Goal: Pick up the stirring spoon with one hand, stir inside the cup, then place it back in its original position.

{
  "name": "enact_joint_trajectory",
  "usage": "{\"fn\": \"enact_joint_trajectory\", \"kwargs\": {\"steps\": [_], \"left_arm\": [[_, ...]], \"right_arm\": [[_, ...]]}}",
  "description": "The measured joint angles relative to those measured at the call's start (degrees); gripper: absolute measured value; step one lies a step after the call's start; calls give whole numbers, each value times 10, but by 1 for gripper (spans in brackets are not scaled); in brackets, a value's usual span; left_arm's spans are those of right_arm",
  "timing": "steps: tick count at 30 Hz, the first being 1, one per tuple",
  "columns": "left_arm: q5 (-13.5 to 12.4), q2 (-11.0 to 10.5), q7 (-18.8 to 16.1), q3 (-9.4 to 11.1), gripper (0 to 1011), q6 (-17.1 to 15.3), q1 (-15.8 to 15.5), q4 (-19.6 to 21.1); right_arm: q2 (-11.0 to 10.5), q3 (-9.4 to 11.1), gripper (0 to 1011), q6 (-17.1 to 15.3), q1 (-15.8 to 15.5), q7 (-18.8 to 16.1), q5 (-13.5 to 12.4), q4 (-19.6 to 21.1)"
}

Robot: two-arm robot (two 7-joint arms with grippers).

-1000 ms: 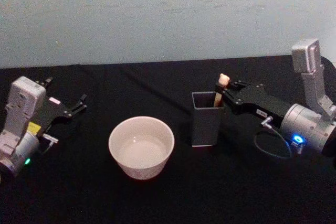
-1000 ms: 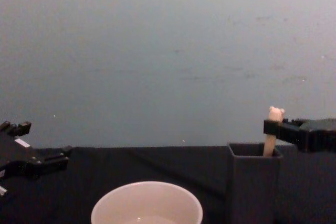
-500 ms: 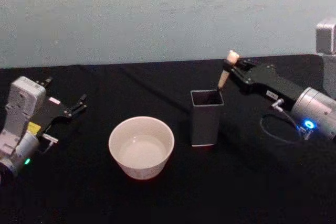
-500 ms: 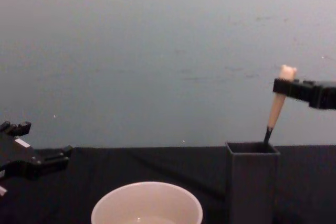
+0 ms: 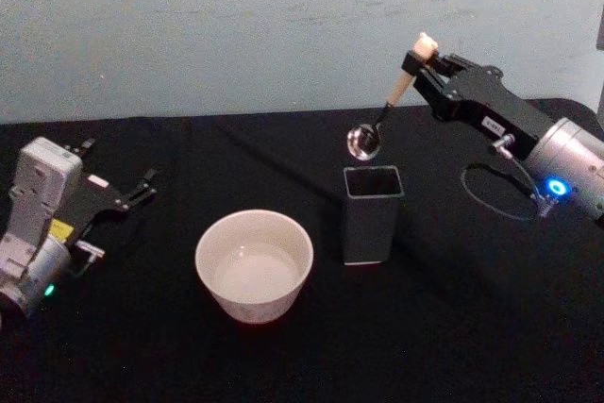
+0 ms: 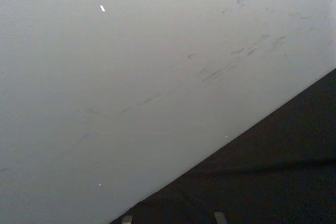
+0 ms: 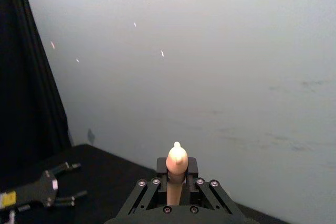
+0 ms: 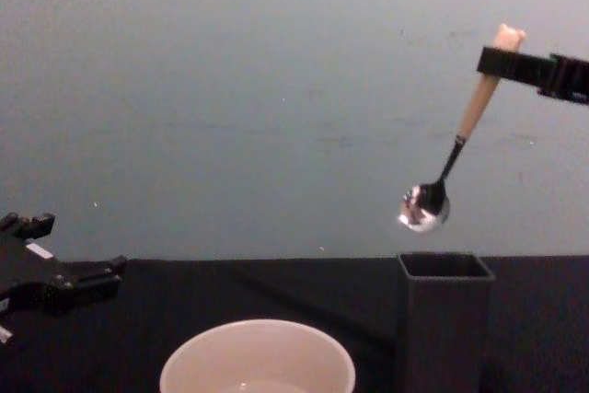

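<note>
Above the dark box (image 5: 371, 219), my right jaws are clamped on the spoon (image 5: 402, 85), lifted clear. Stirring in the cup (image 5: 204, 250) and putting it back are not done yet. My left jaws sit apart, far left.

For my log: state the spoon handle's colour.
Beige. The right gripper holds the stirring spoon aloft; chest view shows best.

Tabletop (image 5: 283, 365) in front of me: black cloth all over, far edge up against a pale wall (image 5: 236, 25). Two items sitting on it. Cream cup (image 5: 254, 264) upright around the middle, nearer the near edge. Dark grey holder box (image 5: 370, 214) upright to its right, close by, not touching, slightly nearer the far edge.
</note>
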State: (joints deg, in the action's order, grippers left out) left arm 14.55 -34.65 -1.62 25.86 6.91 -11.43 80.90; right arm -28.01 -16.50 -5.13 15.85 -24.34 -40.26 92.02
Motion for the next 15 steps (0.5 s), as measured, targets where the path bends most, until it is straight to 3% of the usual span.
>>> {"fn": "enact_joint_trajectory", "kwargs": {"steps": [7,15], "left_arm": [[0,0,0,0,1001,0,0,0],[0,0,0,0,1001,0,0,0]], "right_arm": [[7,-12,214,5,13,-1,-12,2],[17,-46,214,-1,29,-13,-19,-13]]}}
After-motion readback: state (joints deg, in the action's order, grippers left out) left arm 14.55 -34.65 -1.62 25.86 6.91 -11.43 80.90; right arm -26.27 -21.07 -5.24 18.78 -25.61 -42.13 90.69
